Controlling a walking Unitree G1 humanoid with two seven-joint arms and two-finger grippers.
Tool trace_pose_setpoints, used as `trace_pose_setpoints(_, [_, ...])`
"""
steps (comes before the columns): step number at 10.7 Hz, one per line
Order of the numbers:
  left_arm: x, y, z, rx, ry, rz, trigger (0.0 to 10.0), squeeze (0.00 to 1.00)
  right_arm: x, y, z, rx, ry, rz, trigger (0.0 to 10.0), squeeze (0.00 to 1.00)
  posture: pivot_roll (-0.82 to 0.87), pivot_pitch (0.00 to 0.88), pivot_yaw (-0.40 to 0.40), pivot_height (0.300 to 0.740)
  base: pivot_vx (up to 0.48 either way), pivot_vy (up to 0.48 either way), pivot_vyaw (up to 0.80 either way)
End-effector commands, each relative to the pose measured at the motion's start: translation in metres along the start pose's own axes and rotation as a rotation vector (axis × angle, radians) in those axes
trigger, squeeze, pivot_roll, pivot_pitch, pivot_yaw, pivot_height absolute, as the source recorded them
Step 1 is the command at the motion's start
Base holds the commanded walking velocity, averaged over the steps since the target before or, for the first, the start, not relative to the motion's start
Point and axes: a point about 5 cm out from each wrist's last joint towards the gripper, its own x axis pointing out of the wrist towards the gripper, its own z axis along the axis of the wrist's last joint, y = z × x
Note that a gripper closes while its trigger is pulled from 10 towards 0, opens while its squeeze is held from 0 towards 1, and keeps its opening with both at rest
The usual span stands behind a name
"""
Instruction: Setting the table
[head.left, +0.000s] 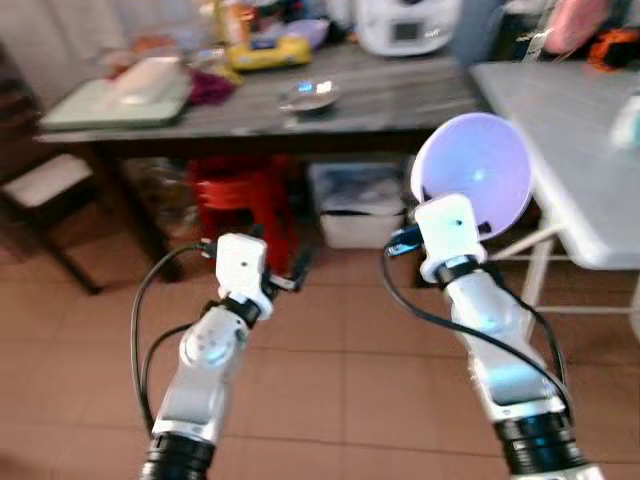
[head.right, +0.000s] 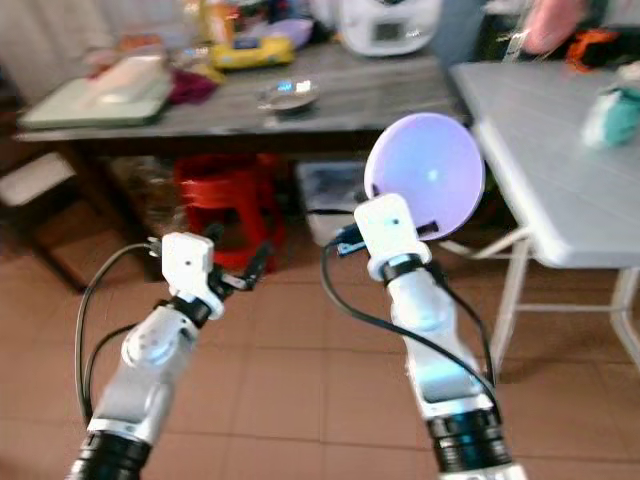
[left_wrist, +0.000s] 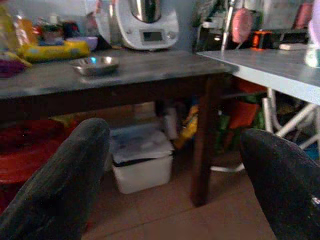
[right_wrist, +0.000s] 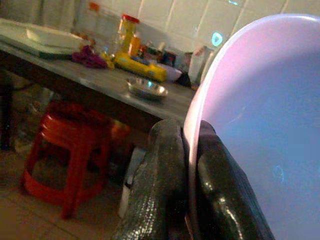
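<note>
My right gripper (right_wrist: 189, 165) is shut on the rim of a pale lilac bowl (head.left: 472, 172), holding it upright on edge in the air beside the white folding table (head.left: 560, 130). The bowl (right_wrist: 260, 130) stands with its rim pinched between the two black fingers (right_wrist: 165, 180). My left gripper (head.left: 290, 283) is held out over the tiled floor, open and holding nothing; in its wrist view the two fingers (left_wrist: 60, 185) stand wide apart. A small steel dish (head.left: 309, 96) sits on the dark wooden table (head.left: 400, 100) ahead.
The dark table also carries a green tray (head.left: 115, 100) with a white dish, a yellow packet (head.left: 265, 52), jars and a white kitchen machine (head.left: 405, 25). Under it stand a red plastic stool (head.left: 245, 200) and a white lidded box (head.left: 355, 205). A chair (head.left: 45, 190) is at left.
</note>
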Motion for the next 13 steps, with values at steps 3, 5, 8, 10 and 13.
trace_pose_setpoints(3, [0.001, 0.002, 0.005, -0.009, -0.019, -0.004, 10.0, 0.0, 0.0, -0.003, 0.007, -0.009, -0.043, -0.007, 10.0, 0.0, -0.15, 0.067, 0.078, 0.74, 0.0, 0.0, 0.2])
trace_pose_setpoints(5, [0.001, 0.002, 0.005, -0.005, -0.022, -0.009, 10.0, 0.0, -0.001, -0.002, 0.007, -0.003, -0.043, -0.011, 10.0, 0.0, -0.15, 0.069, 0.079, 0.74, 0.379, 0.0, 0.56])
trace_pose_setpoints(8, [-0.001, 0.006, 0.005, 0.003, -0.022, 0.009, 10.0, 0.0, -0.018, -0.004, -0.003, 0.067, -0.003, -0.066, 10.0, 0.0, -0.15, 0.074, 0.077, 0.74, 0.458, 0.0, 0.0])
trace_pose_setpoints(10, [-0.005, 0.01, 0.003, 0.01, -0.016, 0.023, 10.0, 0.0, -0.038, -0.006, -0.006, 0.118, 0.013, -0.156, 10.0, 0.0, -0.16, 0.074, 0.078, 0.74, 0.467, 0.0, 0.0])
trace_pose_setpoints(13, [-0.007, 0.012, 0.002, 0.013, -0.01, 0.033, 10.0, 0.0, -0.058, -0.002, -0.014, 0.145, 0.06, -0.158, 10.0, 0.0, -0.17, 0.074, 0.079, 0.74, 0.477, 0.0, 0.0])
